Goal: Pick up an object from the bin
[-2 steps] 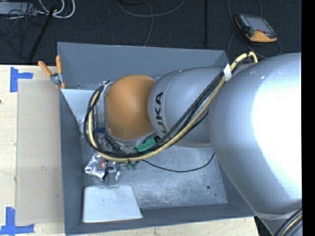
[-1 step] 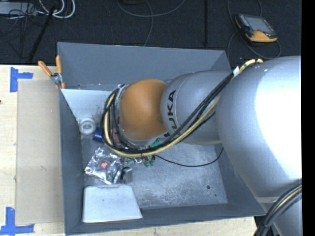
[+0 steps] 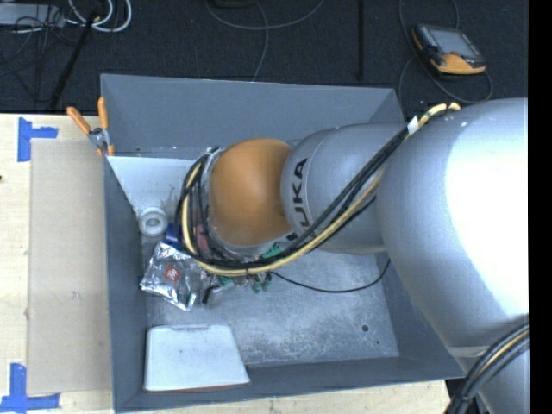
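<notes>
A small part of my gripper (image 3: 212,290) shows low in the left half of the bin, right at the edge of a crinkled silver foil packet (image 3: 171,276) with a red mark on it. A small white roll (image 3: 153,222) stands just behind the packet, near the bin's left wall. Beside the roll, a bit of a blue thing (image 3: 173,232) peeks out. A flat white pad (image 3: 193,356) lies in the front left corner, apart from the gripper.
The arm, with its orange cover and looped cables, reaches in from the right and hides the middle and back of the bin. Bare grey floor shows at the front right.
</notes>
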{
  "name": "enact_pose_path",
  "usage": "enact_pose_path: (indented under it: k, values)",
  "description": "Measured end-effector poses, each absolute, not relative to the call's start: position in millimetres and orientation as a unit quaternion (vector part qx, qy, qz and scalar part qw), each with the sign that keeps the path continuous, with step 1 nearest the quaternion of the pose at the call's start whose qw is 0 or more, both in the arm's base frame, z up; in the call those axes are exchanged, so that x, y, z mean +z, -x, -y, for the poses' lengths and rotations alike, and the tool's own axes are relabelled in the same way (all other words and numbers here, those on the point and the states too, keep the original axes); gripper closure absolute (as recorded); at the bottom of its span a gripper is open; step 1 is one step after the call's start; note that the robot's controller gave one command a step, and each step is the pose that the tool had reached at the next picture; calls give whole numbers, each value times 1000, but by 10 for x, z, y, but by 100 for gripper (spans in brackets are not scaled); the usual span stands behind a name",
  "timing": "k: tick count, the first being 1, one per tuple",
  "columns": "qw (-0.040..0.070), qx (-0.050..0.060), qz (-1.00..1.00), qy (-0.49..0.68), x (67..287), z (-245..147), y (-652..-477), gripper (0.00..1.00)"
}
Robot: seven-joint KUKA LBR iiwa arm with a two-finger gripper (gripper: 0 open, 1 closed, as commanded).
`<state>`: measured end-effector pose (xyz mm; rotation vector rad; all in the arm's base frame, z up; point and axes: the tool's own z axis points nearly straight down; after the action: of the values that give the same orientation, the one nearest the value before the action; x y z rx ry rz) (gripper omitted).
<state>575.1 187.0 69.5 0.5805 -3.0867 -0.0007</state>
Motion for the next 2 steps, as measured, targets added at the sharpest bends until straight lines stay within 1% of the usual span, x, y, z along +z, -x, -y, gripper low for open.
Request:
enact_pose_path:
  k: [1,2]
  values:
    - [-5,-1,982,-191,1947,-1851,-5764,100]
    - [-1,0,982,-190,1896,-1840,-5751,0]
